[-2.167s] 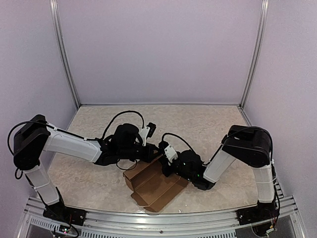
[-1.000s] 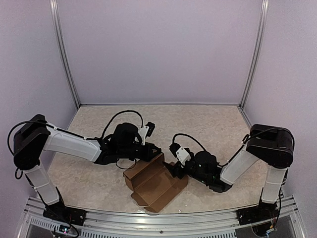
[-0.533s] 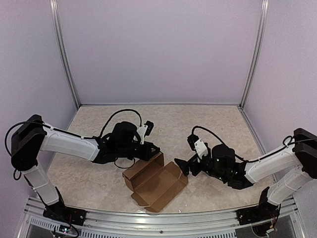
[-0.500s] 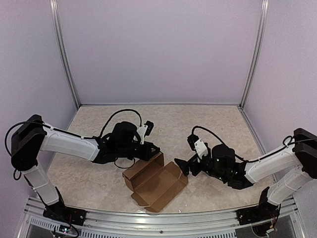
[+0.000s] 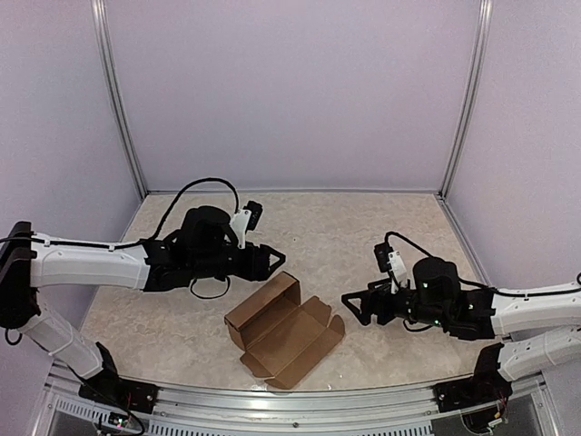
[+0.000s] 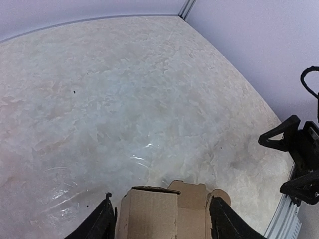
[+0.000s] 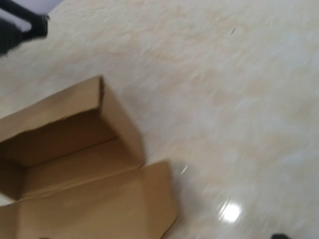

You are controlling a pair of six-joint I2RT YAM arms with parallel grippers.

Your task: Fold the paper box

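Paper box sits part-formed on the table, with both grippers clear of it and holding nothing.

The box is plain brown and lies near the front edge of the table, between the 2 arms. It has 1 open tray section with raised walls, and a lid flap lies flat beside it on the side nearer the right arm. The left gripper is just beyond the box's far left corner, with its jaws spread wide and not touching the box. In the left wrist view the box's end wall shows between its 2 fingers. The right gripper is low, near the box's right side but apart from it, with its jaws parted and pointing toward the box. The right wrist view is blurred and shows the open tray and flap on bare table.
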